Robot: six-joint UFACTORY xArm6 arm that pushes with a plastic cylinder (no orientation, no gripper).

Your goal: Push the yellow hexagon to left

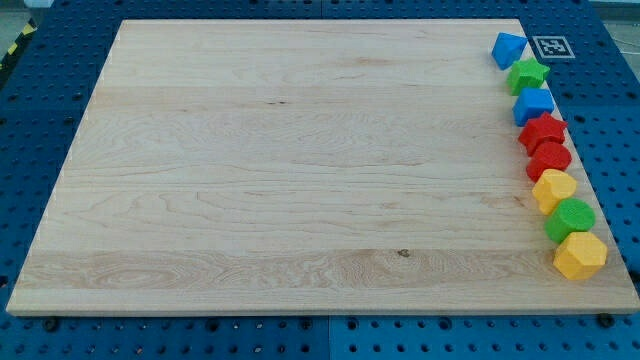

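The yellow hexagon (pixel 579 256) is sitting nearest the view's bottom, at the wooden board's (pixel 300 170) right edge, blunt-cornered and bright, touching a green round block (pixel 570 217) above it. Running upward are a yellow block (pixel 553 188), red block (pixel 549 158), red star (pixel 543 130), blue block (pixel 533 104), green star (pixel 528 73), blue block (pixel 508 48). My tip is not showing, so I cannot tell where it stands
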